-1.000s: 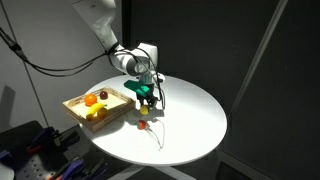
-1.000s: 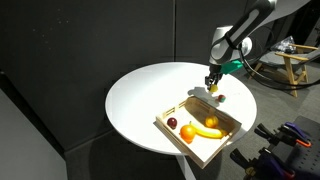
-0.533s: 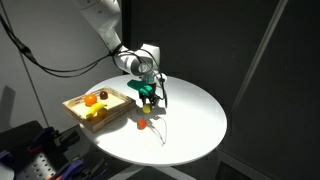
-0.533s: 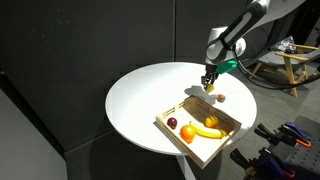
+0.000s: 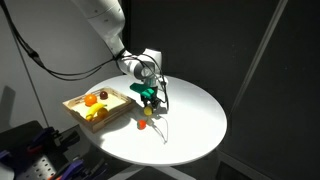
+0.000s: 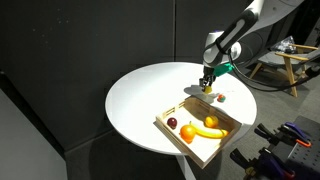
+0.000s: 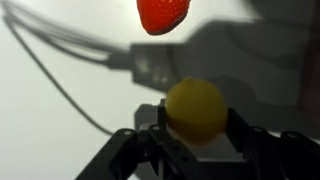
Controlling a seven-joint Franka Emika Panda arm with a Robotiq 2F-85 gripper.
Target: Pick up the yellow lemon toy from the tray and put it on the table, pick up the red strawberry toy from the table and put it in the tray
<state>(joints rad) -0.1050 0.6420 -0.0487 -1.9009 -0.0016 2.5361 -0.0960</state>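
My gripper (image 7: 197, 150) is shut on the yellow lemon toy (image 7: 196, 110), which fills the space between the fingers in the wrist view. In both exterior views the gripper (image 5: 150, 100) (image 6: 207, 91) hangs low over the white table (image 5: 190, 115) (image 6: 140, 100), just beyond the wooden tray (image 5: 72, 103) (image 6: 163, 124). The red strawberry toy (image 7: 163, 13) lies on the table a short way ahead of the lemon; it also shows in both exterior views (image 5: 142, 125) (image 6: 219, 98), close to the tray's corner.
In the tray lie an orange round toy (image 6: 187, 134), an elongated deeper-yellow toy (image 6: 208, 131) and a dark purple-brown toy (image 6: 172, 123). The thin shadow of the arm's cables falls across the table. The table edge is near the tray.
The gripper has shifted a little sideways over the table with the lemon still in it. The strawberry and the tray have not moved.
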